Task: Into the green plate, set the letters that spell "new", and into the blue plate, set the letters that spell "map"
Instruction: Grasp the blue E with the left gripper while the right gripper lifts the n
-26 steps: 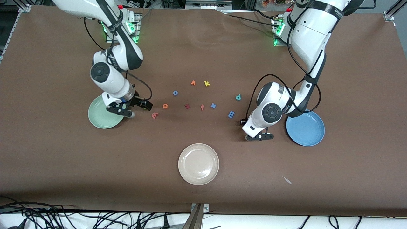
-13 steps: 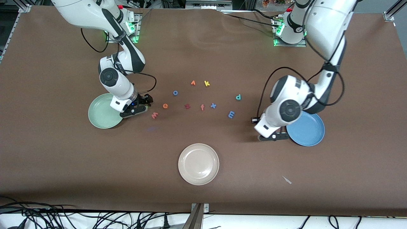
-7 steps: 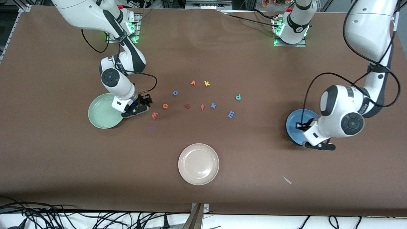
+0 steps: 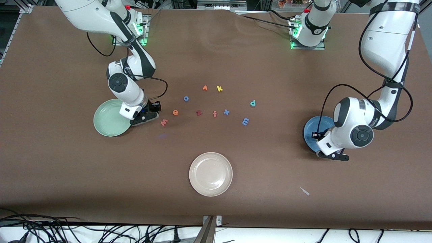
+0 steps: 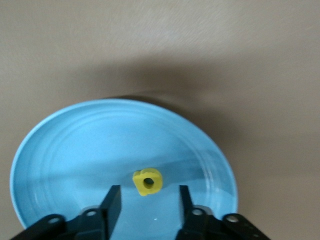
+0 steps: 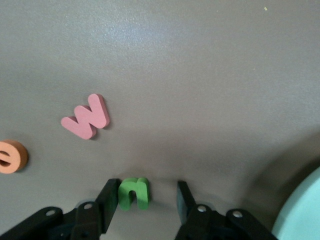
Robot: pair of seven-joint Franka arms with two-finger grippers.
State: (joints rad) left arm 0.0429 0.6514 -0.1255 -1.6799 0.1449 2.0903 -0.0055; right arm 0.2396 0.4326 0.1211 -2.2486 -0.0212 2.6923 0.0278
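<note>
— Left gripper point(image 5: 147, 200)?
— Over the blue plate point(image 5: 75, 150), fingers apart. Yellow a point(image 5: 147, 181) lying in the plate between them, clear of both pads – not gripped.

— And the right gripper point(image 6: 148, 197)?
— Down low at the table, just beside the green plate point(image 4: 108, 121) on its rim toward the table's middle. Fingers apart around the olive-green n point(image 6: 133, 193): close against one pad, a clear gap to the other. Not clamped yet.

— Other task letters?
— Salmon w point(image 6: 86, 116) and orange e point(image 4: 175, 112) on the cloth near that gripper. Blue m point(image 4: 245, 121) and teal p point(image 4: 252, 103) out on the table, well apart from the blue plate.

— Changed since earlier?
— Two seconds back, left gripper down on the cloth near the blue m; a moment back, already over the plate; now still there. Right gripper shifted from over the green plate's rim to beside it.

— Anything readable?
— Only the letters: "n" and "w" in the right wrist view; from the front, the w reading as "m", the p as "d".
</note>
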